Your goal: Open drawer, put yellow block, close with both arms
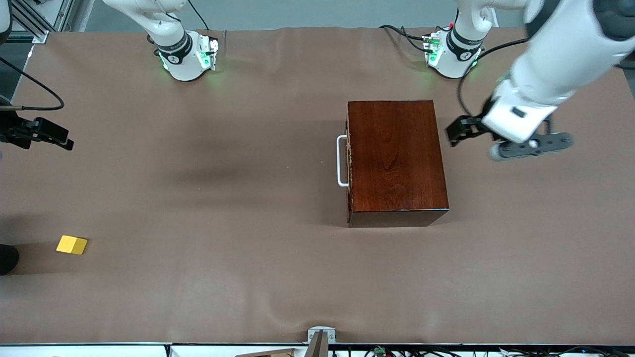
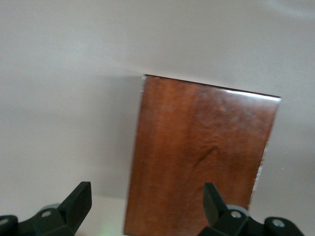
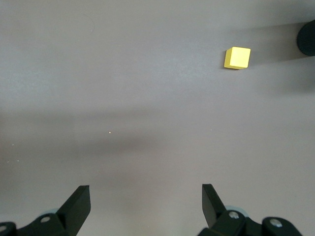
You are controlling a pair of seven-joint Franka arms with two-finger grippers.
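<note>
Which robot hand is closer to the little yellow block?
The right gripper, open, hangs over the right arm's end of the table, where the yellow block lies. The left gripper, open, hangs beside the wooden box, toward the left arm's end.

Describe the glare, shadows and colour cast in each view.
Front view: soft arm shadows on the brown table, mild sheen on the box. Left wrist view: washed-out, table looks pale, glare along the box's edge. Right wrist view: greyish cast, diffuse shadow bands, yellow block sharp.

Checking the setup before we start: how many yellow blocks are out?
1. The yellow block lies on the table toward the right arm's end, nearer the front camera than the closed drawer, whose inside is hidden.
</note>
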